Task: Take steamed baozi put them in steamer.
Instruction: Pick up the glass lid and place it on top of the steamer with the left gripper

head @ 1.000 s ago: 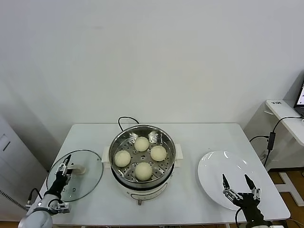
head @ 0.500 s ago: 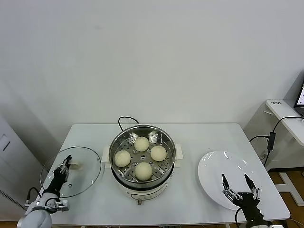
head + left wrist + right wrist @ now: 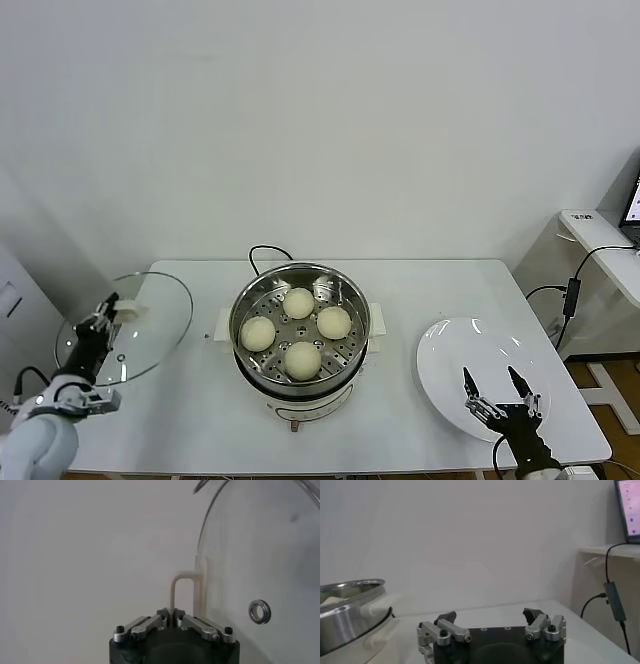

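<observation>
All four buns (image 3: 299, 330) sit in your steamer (image 3: 299, 345); left gripper (image 3: 100, 322) clamps the lifted lid (image 3: 125, 327), right gripper (image 3: 497, 392) open over the plate (image 3: 480, 355).

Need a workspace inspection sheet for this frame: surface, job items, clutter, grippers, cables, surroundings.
Surface: white table, steamer in the middle, plate on the right.
Job items: four baozi sit on the perforated tray in the steamer, uncovered.
Clutter: white plate, nothing on it.
Grippers: left gripper shut on the handle of the glass lid, lid held tilted off the table at the left edge. Right gripper open over the plate, holding nothing.
Cables: black cord behind the steamer; another cable hangs off the side desk.
Surroundings: plain white wall; side desk at far right.
</observation>
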`<action>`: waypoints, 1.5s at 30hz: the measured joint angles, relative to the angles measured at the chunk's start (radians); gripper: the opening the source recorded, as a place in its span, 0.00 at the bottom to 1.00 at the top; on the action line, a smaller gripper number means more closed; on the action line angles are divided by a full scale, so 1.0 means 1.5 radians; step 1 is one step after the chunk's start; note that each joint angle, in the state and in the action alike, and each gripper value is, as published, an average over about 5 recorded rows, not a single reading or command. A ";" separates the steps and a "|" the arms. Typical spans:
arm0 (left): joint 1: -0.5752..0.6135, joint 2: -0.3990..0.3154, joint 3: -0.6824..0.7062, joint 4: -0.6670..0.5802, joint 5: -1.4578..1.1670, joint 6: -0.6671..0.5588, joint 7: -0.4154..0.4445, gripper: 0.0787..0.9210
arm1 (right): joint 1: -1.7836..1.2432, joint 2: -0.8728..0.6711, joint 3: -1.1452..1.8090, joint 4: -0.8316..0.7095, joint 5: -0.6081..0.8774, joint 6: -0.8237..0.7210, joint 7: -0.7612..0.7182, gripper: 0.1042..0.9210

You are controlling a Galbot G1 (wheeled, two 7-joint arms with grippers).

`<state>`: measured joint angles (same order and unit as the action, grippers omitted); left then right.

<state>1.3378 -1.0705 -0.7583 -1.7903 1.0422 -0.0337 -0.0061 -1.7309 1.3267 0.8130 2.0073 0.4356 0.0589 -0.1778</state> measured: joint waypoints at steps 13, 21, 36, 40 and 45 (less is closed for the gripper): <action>-0.022 0.072 0.199 -0.208 -0.028 0.301 0.090 0.05 | 0.035 -0.011 0.011 -0.030 -0.026 -0.034 -0.027 0.88; -0.103 0.030 0.379 -0.232 0.052 0.425 0.128 0.05 | 0.042 -0.003 0.013 -0.036 -0.052 -0.041 -0.032 0.88; -0.198 -0.114 0.571 -0.171 0.245 0.510 0.189 0.05 | 0.050 0.005 -0.001 -0.043 -0.083 -0.045 -0.037 0.88; -0.208 -0.143 0.591 -0.155 0.286 0.514 0.198 0.05 | 0.050 0.005 -0.002 -0.047 -0.085 -0.045 -0.039 0.88; -0.208 -0.166 0.607 -0.140 0.326 0.514 0.211 0.05 | 0.050 0.005 -0.004 -0.051 -0.087 -0.044 -0.041 0.88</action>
<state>1.0252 -1.3197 0.1529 -2.0007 1.5314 0.7366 0.3101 -1.6556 1.3345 0.8075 1.9300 0.3045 -0.0067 -0.2399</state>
